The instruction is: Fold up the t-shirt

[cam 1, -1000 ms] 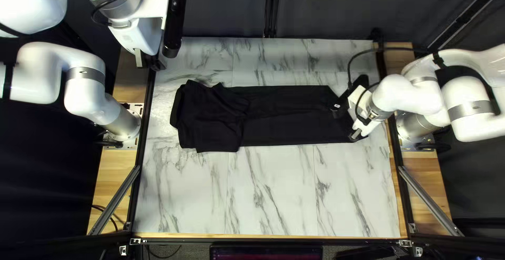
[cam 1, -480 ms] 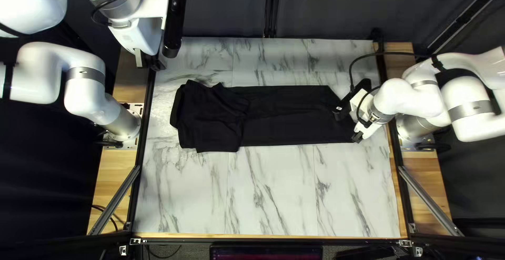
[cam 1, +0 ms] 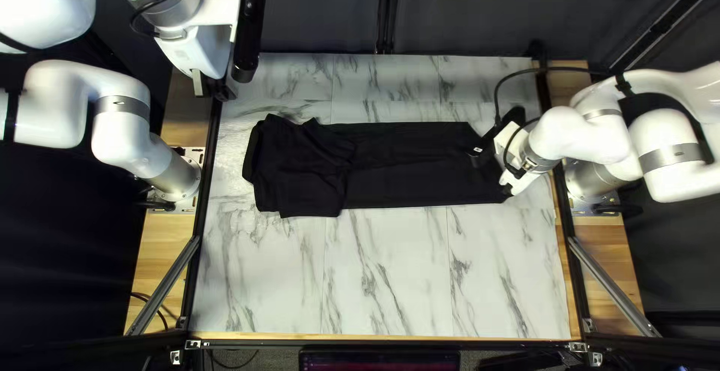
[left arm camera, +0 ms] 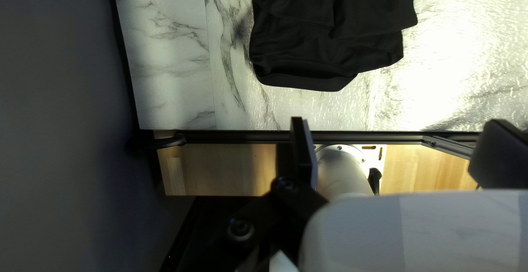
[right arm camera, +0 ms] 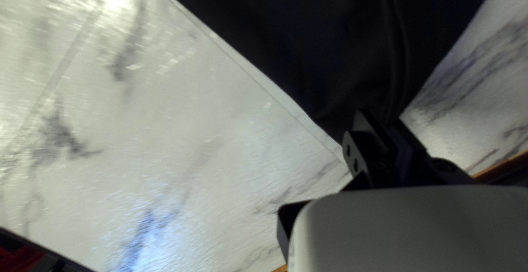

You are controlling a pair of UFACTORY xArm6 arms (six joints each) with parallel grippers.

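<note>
1 blk t-shirt (cam 1: 412, 165) on tbl (cam 1: 390, 285); R pincer (cam 1: 507, 188) gripping end, L pincer (cam 1: 211, 90) released.

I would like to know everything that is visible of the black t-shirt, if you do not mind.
The t-shirt is plain black, of thin, soft-looking cloth. It lies lengthwise across the marble-patterned table as a long strip. The end nearer my left arm is rumpled, in overlapping layers, with a band-like edge. The other end narrows into my right gripper, which is shut on it. I cannot make out the collar.
</note>
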